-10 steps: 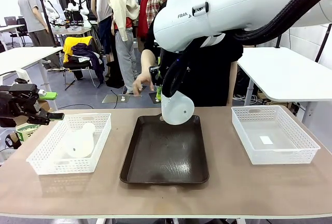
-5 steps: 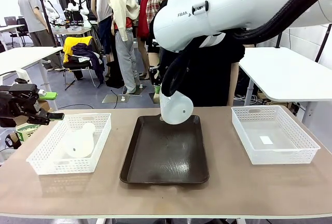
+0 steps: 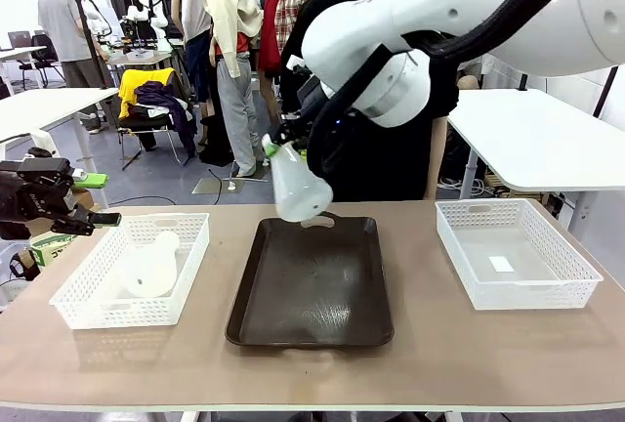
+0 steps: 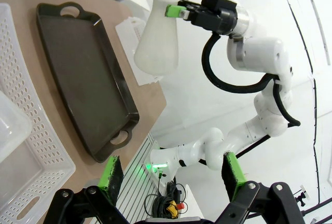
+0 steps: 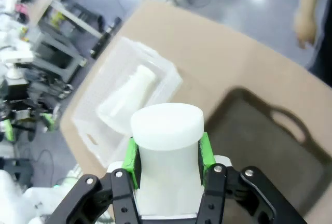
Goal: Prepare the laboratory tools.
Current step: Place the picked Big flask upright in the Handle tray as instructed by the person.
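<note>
Front view: my right gripper (image 3: 276,146) is clamped on the neck of a flask (image 3: 296,188). The flask hangs tilted in the air, neck toward 11 o'clock, above the 12 o'clock edge of the tray (image 3: 311,290). The second flask (image 3: 151,266) lies on its side in the left basket (image 3: 73,310), at 9 o'clock from the tray. The right basket (image 3: 566,290), at 3 o'clock, holds no flask. My left gripper (image 3: 98,199) hangs just outside the left basket's 9 o'clock rim.

Left wrist view: the left gripper's fingers (image 4: 111,175) stand wide apart with nothing between them.

Right wrist view: green pads (image 5: 130,159) pinch the flask's neck from both sides. The second flask (image 5: 127,97) is at 10 o'clock below and the tray (image 5: 270,146) at 3 o'clock. A person's hand (image 5: 306,24) shows at 1 o'clock, past the table (image 5: 218,53).

I judge the task early: one flask is lifted, none is set down, and the other is untouched. If the tray is the goal, its floor is bare with ample room. I would watch its raised rim and handles, and the basket walls.
</note>
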Robot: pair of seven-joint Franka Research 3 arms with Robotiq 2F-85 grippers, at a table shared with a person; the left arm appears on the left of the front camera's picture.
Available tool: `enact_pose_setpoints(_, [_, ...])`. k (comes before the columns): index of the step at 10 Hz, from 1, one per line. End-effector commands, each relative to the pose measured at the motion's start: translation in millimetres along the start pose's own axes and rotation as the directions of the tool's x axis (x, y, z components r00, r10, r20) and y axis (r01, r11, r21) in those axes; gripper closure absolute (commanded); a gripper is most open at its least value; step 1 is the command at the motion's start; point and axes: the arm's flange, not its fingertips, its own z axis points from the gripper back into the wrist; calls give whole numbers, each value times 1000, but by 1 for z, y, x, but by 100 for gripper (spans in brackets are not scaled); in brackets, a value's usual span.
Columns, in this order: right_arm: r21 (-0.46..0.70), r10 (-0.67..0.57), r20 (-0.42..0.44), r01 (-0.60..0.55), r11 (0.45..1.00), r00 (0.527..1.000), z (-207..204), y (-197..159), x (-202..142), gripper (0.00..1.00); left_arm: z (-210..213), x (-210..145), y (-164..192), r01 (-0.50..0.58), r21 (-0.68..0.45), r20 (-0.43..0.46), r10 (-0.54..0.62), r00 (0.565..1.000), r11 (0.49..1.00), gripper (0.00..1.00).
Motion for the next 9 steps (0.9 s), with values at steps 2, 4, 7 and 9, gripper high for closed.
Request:
enact_pose_setpoints(2, [340,63,135,-106,934,989,10,-58,-52,100,2,-1,-2,7,-6,-3,-7,1000,1000,0])
enact_pose_setpoints(4, [381,70,158,-126,916,985,5,-61,-55,100,2,-1,-2,7,-6,-3,-7,1000,1000,0])
enact_pose_setpoints(7, [388,68,191,-139,911,979,-1,-69,-36,100,2,-1,-2,7,-6,-3,-7,1000,1000,0])
enact_pose_setpoints(9, [388,68,191,-139,911,979,-1,-69,-36,100,2,-1,-2,7,-6,-3,-7,1000,1000,0])
